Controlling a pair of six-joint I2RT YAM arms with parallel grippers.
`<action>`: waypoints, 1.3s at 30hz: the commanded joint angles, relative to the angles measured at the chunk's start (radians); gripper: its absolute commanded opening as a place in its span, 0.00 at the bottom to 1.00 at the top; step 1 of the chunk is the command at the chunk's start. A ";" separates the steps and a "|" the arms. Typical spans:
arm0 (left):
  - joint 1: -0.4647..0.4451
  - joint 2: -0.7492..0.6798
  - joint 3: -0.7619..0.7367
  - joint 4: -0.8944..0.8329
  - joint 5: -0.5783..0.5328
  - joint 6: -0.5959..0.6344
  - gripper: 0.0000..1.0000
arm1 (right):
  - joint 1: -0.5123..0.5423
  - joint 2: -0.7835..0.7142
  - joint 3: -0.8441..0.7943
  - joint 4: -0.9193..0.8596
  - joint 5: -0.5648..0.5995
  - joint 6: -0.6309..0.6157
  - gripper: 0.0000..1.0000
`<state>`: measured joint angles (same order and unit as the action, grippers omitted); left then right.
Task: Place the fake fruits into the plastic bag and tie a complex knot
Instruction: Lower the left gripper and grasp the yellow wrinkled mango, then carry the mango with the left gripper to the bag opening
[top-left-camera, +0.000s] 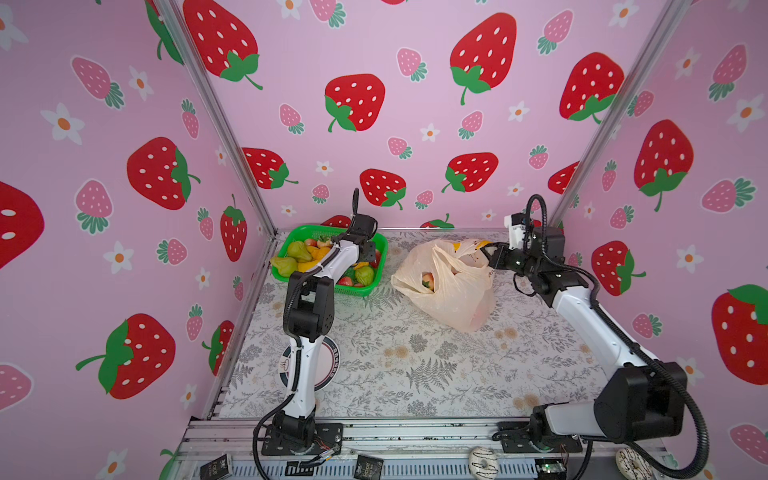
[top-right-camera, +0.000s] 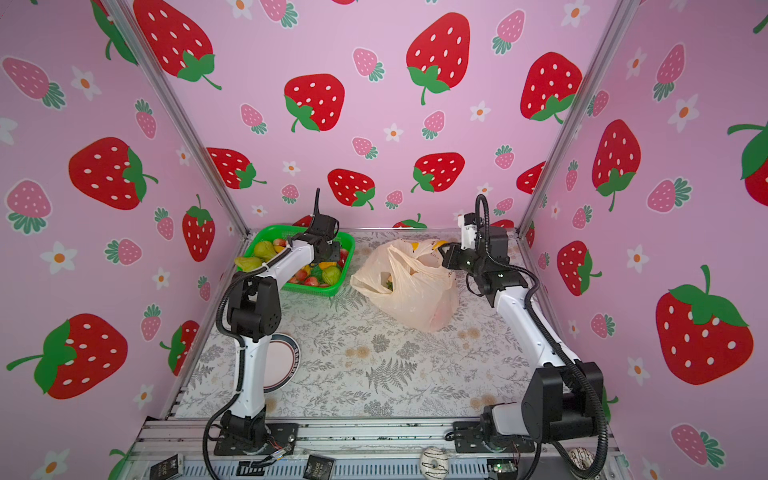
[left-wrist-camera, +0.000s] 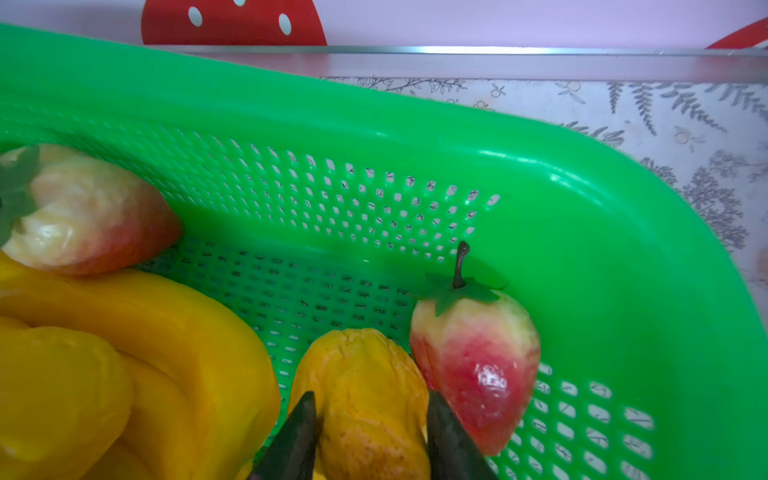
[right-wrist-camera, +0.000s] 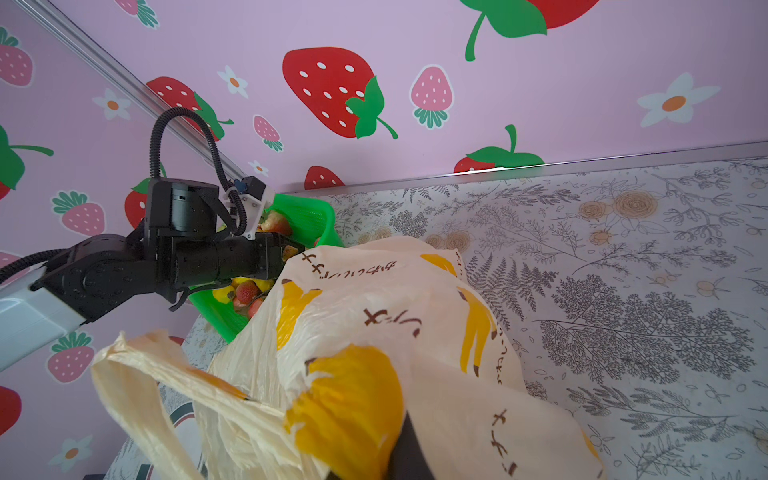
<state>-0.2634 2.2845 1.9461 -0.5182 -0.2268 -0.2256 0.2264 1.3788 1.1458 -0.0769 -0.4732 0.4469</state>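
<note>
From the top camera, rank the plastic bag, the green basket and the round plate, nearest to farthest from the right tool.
1. plastic bag: gripped by the right tool, back right.
2. green basket: back left corner.
3. round plate: left side, nearer the front.

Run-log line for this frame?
left tool: astride orange fruit in basket | right tool: shut on bag | bag: untied, fruit inside
</note>
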 joint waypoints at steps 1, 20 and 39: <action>0.003 0.017 0.045 -0.031 -0.001 0.011 0.40 | 0.002 0.003 0.036 -0.007 -0.009 -0.014 0.08; -0.103 -0.419 -0.171 0.087 -0.017 -0.002 0.19 | 0.002 -0.013 0.011 0.003 -0.012 -0.007 0.07; -0.415 -0.669 -0.422 0.293 0.267 -0.145 0.16 | 0.002 -0.012 0.006 0.022 -0.029 -0.005 0.07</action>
<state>-0.6678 1.5967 1.4963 -0.2646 -0.0437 -0.3279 0.2264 1.3788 1.1458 -0.0746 -0.4911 0.4461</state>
